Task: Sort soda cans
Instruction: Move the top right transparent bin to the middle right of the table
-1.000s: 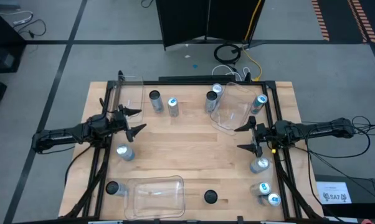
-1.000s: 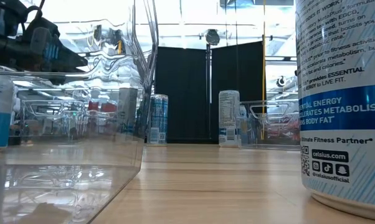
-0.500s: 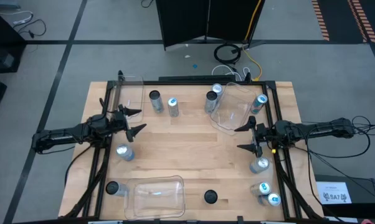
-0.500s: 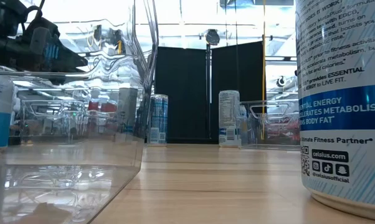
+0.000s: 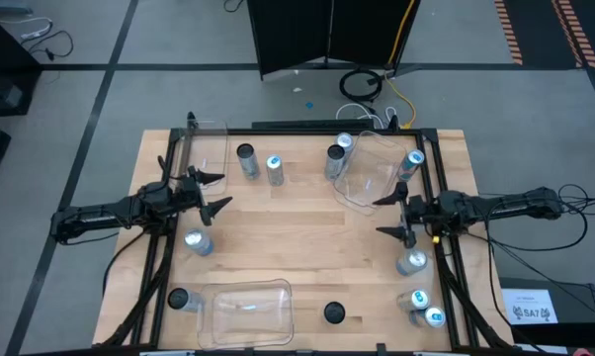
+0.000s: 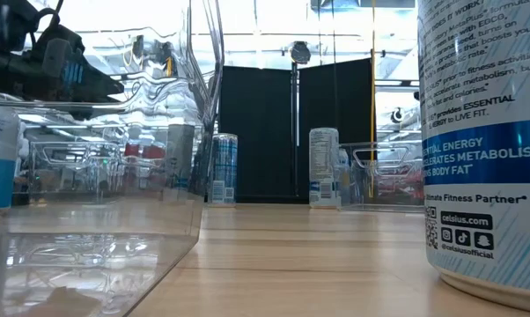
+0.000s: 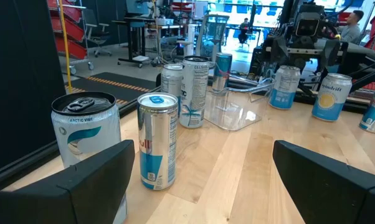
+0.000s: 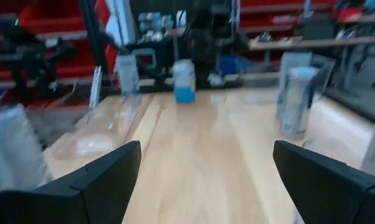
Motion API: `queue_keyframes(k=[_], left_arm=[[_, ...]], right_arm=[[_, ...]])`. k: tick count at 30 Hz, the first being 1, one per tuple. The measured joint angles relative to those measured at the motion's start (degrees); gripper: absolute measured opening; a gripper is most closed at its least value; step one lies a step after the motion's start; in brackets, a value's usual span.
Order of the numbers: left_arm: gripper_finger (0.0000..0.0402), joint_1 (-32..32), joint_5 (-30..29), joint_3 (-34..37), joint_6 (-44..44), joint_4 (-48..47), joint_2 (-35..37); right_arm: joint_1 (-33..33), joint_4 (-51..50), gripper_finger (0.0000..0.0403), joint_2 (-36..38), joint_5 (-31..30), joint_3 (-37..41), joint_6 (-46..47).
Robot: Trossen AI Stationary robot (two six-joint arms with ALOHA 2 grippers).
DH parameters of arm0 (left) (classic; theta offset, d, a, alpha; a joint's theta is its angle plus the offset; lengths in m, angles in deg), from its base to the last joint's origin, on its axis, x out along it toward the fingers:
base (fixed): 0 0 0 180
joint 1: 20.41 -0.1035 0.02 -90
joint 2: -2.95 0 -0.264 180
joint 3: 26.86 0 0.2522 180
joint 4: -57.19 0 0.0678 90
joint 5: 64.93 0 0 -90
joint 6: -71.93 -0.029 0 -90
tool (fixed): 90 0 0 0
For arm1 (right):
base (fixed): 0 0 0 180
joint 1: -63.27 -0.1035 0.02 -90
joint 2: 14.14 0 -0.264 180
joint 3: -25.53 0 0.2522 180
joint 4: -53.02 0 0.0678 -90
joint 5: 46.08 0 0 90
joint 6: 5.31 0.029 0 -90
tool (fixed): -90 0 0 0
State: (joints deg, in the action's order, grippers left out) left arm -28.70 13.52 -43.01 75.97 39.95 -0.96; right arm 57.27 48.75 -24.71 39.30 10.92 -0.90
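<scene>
Around a dozen slim soda cans stand upright on the wooden table. Far side: a dark-topped can, a blue-topped can, two more and a blue-topped one. A silver can stands near my left gripper, which is open and hovers over the table's left part. My right gripper is open over the right part, with a silver can just on its near side. In the left wrist view a dark-topped can and a blue-topped can stand ahead of the fingers.
Three clear plastic trays sit on the table: one at the far left corner, one at the far right, one at the near edge. More cans stand along the near edge and at the near right corner. The table's middle is bare wood.
</scene>
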Motion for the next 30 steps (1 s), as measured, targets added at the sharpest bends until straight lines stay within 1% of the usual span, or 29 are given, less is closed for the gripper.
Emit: queue_keyframes(k=[4, 11, 14, 17, 19, 23, 26, 29, 30], left_arm=[[0.0389, 0.0, 0.0, 0.0, 0.0, 0.0, 0.0], [0.0389, 0.0, 0.0, 0.0, 0.0, 0.0, 0.0], [0.0389, 0.0, 0.0, 0.0, 0.0, 0.0, 0.0], [0.0389, 0.0, 0.0, 0.0, 0.0, 0.0, 0.0], [0.0389, 0.0, 0.0, 0.0, 0.0, 0.0, 0.0], [0.0389, 0.0, 0.0, 0.0, 0.0, 0.0, 0.0], [0.0389, 0.0, 0.0, 0.0, 0.0, 0.0, 0.0], [0.0389, 0.0, 0.0, 0.0, 0.0, 0.1, 0.0], [0.0389, 0.0, 0.0, 0.0, 0.0, 0.0, 0.0]], right_arm=[[0.0, 6.5, 0.0359, 0.0, -0.5, 0.0, -0.5], [0.0, 14.8, 0.0359, 0.0, -0.9, 0.0, -7.7], [0.0, 19.1, 0.0359, 0.0, -4.5, 0.0, -6.7], [0.0, 23.7, 0.0359, 0.0, -10.6, 0.0, -3.5], [0.0, 26.8, 0.0359, 0.0, -14.1, 0.0, -3.2], [0.0, 32.3, 0.0359, -0.2, -15.5, -0.2, -2.9], [0.5, 30.4, 0.0359, -1.1, -19.3, -4.4, -3.9], [1.3, 20.9, 0.0359, -4.4, -22.8, -12.1, -3.9], [1.6, 16.7, 0.0359, -5.9, -25.0, -15.3, -3.1]])
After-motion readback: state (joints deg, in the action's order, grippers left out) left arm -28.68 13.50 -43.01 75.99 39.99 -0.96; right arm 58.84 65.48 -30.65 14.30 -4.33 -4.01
